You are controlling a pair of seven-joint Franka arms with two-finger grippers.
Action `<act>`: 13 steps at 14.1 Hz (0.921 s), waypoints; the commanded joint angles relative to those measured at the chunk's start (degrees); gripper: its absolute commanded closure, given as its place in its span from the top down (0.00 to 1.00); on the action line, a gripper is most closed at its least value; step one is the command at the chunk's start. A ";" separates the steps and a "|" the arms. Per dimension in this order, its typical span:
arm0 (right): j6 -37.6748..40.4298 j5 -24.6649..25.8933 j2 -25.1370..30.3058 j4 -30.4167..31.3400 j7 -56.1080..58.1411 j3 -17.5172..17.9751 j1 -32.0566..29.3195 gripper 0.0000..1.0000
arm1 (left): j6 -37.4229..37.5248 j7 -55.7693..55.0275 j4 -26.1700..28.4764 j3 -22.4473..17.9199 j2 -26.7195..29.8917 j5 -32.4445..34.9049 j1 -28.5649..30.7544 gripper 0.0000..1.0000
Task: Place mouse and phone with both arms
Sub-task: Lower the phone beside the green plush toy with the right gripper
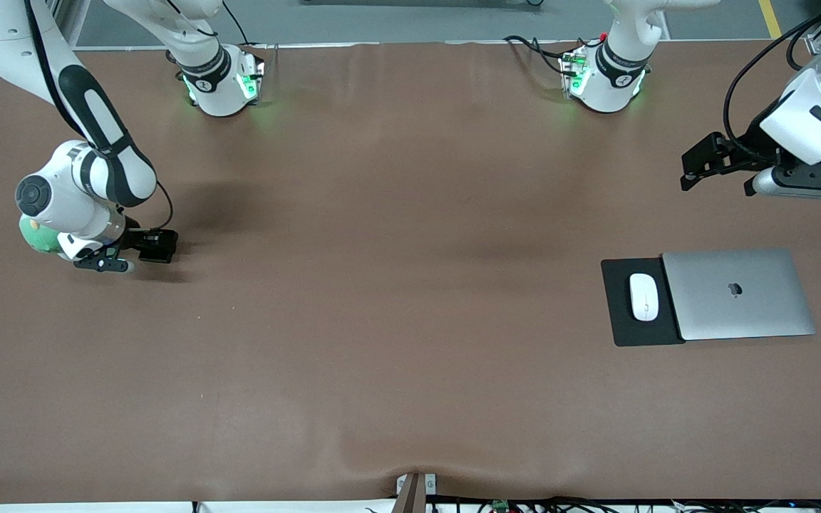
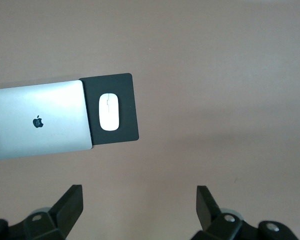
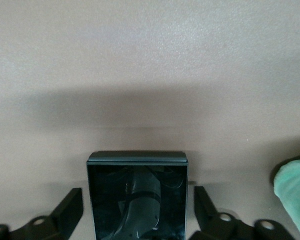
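Mouse: lying on the black mat, just beside the closed silver laptop; below the left gripper, untouched.
Phone: sitting between the right gripper's fingers, which are standing apart on either side of it.
Right gripper: hanging low at the right arm's end of the table.
Left gripper: hovering with fingers spread wide, holding nothing.

Right arm: white jointed arm with black bands, bent low at its end of the desk.
Right claw: black, two-fingered, fingers spread, just above the desk.
Left arm: white jointed arm, raised at its end of the desk.
Left claw: black, fingers spread wide, empty.
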State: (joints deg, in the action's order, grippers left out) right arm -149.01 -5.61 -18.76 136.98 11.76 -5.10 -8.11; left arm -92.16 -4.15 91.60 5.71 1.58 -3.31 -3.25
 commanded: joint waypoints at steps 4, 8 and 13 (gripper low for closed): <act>21.16 0.42 8.66 -11.78 -2.62 0.27 0.46 1.00 | 0.67 0.81 -1.07 -0.53 -0.70 -1.17 -0.53 1.00; 36.12 1.21 8.13 -27.17 -2.97 0.27 1.87 1.00 | 0.67 -0.33 -1.16 -0.53 -0.70 -1.17 -0.36 1.00; 51.77 4.19 8.30 -42.12 -4.02 0.35 2.57 1.00 | 0.58 0.37 -1.51 -0.97 -0.70 -0.91 0.08 1.00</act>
State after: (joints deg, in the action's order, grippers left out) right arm -102.12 -3.55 -9.28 100.84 9.41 -4.79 -5.92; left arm -92.17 -4.27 91.52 5.39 1.28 -3.36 -3.06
